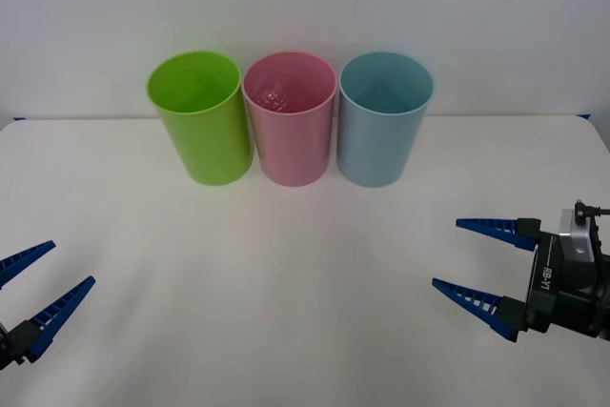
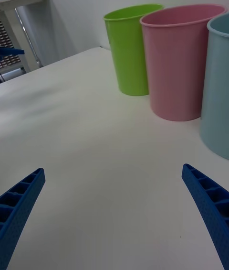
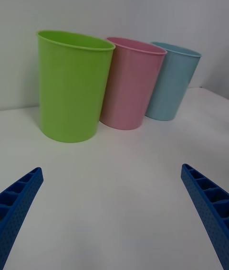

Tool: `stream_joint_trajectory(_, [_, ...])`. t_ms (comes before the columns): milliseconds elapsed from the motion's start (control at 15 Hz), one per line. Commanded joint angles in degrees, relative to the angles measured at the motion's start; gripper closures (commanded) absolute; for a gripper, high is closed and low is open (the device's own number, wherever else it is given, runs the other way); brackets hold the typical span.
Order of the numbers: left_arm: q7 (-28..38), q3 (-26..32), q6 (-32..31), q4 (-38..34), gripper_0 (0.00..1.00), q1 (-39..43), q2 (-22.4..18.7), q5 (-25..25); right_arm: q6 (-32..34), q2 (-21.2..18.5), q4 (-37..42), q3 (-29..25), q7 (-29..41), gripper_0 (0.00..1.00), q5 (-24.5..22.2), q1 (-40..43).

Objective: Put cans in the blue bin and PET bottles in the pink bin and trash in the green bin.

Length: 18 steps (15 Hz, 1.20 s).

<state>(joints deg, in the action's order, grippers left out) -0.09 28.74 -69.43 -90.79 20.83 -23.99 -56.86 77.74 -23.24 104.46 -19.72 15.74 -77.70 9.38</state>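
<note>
- Standing in a touching row near the worktop's far edge were the green bin, the pink bin and the blue bin.
- The left gripper and right gripper were held spread and empty near the front corners.
- Something faint was glimpsed inside the pink bin; what it was could not be told.
- An item would best be located before any reach was made.

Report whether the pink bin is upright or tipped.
Upright: the pink bin stands on its base on the table, round rim facing up, between its neighbours.

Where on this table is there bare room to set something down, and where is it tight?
Bare table spreads from the bins forward, between the open left gripper and open right gripper. Crowded at the back: green bin, pink bin and blue bin stand side by side, nearly touching.
</note>
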Motion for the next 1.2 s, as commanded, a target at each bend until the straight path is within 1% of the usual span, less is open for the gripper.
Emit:
stream_joint_trajectory(67, [0.0, 0.0, 0.0, 0.0, 0.0, 0.0, 0.0, 0.0, 0.57, -0.05, -3.65, -0.93, -0.97, 0.02, 7.83, -0.06])
stream_joint_trajectory(200, [0.0, 0.0, 0.0, 0.0, 0.0, 0.0, 0.0, 0.0, 1.01, -0.05, -3.92, -1.81, -1.94, 0.02, 9.5, -0.06])
stream_joint_trajectory(267, [0.0, 0.0, 0.0, 0.0, 0.0, 0.0, 0.0, 0.0, 1.28, -0.05, -4.97, -2.07, -3.52, 0.02, 11.52, -0.06])
stream_joint_trajectory(333, [0.0, 0.0, 0.0, 0.0, 0.0, 0.0, 0.0, 0.0, 1.54, -0.14, -5.59, -2.25, -5.28, 0.01, 11.87, -0.06])
stream_joint_trajectory(467, [0.0, 0.0, 0.0, 0.0, 0.0, 0.0, 0.0, 0.0, 1.98, -0.58, -6.73, -2.25, -6.25, 0.02, 11.87, -0.06])
stream_joint_trajectory(600, [0.0, 0.0, 0.0, 0.0, 0.0, 0.0, 0.0, 0.0, 2.95, -1.2, -6.9, -2.25, -6.42, 0.02, 10.81, -0.06])
stream_joint_trajectory(800, [0.0, 0.0, 0.0, 0.0, 0.0, 0.0, 0.0, 0.0, 3.65, -1.28, -6.9, -2.34, -5.98, 0.01, 7.12, -0.06])
stream_joint_trajectory(1200, [0.0, 0.0, 0.0, 0.0, 0.0, 0.0, 0.0, 0.0, 3.65, -1.28, -6.9, -2.34, -5.98, 0.02, 7.12, -0.06])
